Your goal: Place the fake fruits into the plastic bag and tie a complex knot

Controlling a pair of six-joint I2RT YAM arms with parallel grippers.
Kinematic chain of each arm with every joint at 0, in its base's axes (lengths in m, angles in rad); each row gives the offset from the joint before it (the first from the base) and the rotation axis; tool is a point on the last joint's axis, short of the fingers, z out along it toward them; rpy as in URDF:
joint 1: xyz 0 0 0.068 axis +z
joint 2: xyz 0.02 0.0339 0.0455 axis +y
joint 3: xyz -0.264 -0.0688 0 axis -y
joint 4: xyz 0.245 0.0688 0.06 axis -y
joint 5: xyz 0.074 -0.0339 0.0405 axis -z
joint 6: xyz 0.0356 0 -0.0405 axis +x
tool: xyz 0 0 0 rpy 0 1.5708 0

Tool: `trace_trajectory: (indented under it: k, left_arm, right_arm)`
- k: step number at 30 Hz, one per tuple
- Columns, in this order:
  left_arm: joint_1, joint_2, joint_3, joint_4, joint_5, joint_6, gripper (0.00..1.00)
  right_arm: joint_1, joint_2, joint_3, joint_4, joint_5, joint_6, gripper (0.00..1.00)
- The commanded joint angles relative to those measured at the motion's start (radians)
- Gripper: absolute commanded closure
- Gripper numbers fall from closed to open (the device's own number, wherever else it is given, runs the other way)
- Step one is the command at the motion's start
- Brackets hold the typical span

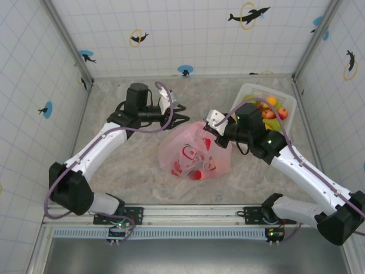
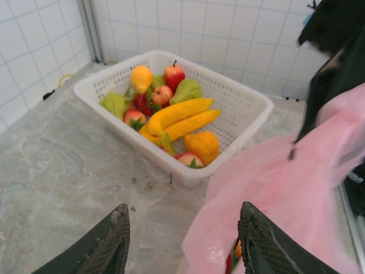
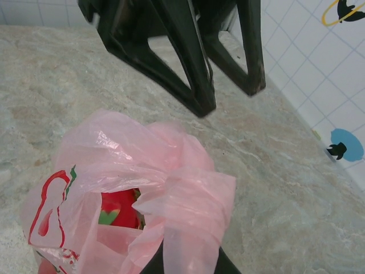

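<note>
The nearest thing on the mottled grey stone-look tabletop (image 1: 131, 171) is a crinkly translucent pink plastic bag with red printing (image 1: 194, 155). It is slumped in the middle, directly between the two sets of jaws. Just below the right jaws its mouth gapes. A glossy red toy fruit with a green cap (image 3: 117, 206) shows inside, with more red shapes blurred through the film lower down.

Beyond the right jaws, towards the far right corner, stands a white slatted plastic basket (image 1: 285, 100), apart from the bag. It holds the other toy fruits. Two yellow bananas (image 2: 179, 114) lie across the middle, with an orange (image 2: 202, 145) on their near side. A green pear (image 2: 185, 90), a red apple (image 2: 174, 74) and a yellow lemon-shaped piece (image 2: 141, 77) sit behind.

From the left jaws the basket sits straight ahead. The pink film billows in from the right, and the black right arm (image 2: 333, 51) stands behind it, partly in the way. White tiled walls (image 1: 171, 34) with blue dolphin stickers (image 1: 248, 15) close the space at the back.

The right jaws are narrow, pinched on a gathered fold of the bag's rim. The plastic drapes over them so that little of them shows.

The left jaws are about half open and hold nothing. Their black fingers (image 2: 111, 245) hover just past the bag's far-left edge. Seen from the right wrist, bare tabletop shows between them and the bag. I cannot tell whether the right-hand finger brushes the film.
</note>
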Motion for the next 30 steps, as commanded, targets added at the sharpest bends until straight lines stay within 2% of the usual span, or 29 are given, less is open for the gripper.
trace_trajectory:
  k: [1,6,16,24,30]
  left_arm:
    - [-0.002,0.030,-0.051,0.087,0.055,0.072,0.49]
    - [-0.006,0.042,-0.111,0.172,0.134,0.090,0.52]
    - [-0.062,0.062,-0.125,0.150,0.226,0.119,0.54]
    - [-0.072,0.077,-0.118,0.166,0.225,0.091,0.48]
    - [-0.084,0.069,-0.122,0.175,0.243,0.087,0.43]
  right_arm:
    - [0.004,-0.023,-0.028,0.095,-0.015,0.031,1.00]
    - [0.005,-0.022,-0.052,0.140,-0.021,0.051,1.00]
    - [0.004,-0.028,-0.084,0.210,-0.012,0.074,1.00]
    - [0.008,-0.032,-0.135,0.298,-0.021,0.122,1.00]
    - [0.019,-0.021,-0.151,0.331,0.029,0.132,1.00]
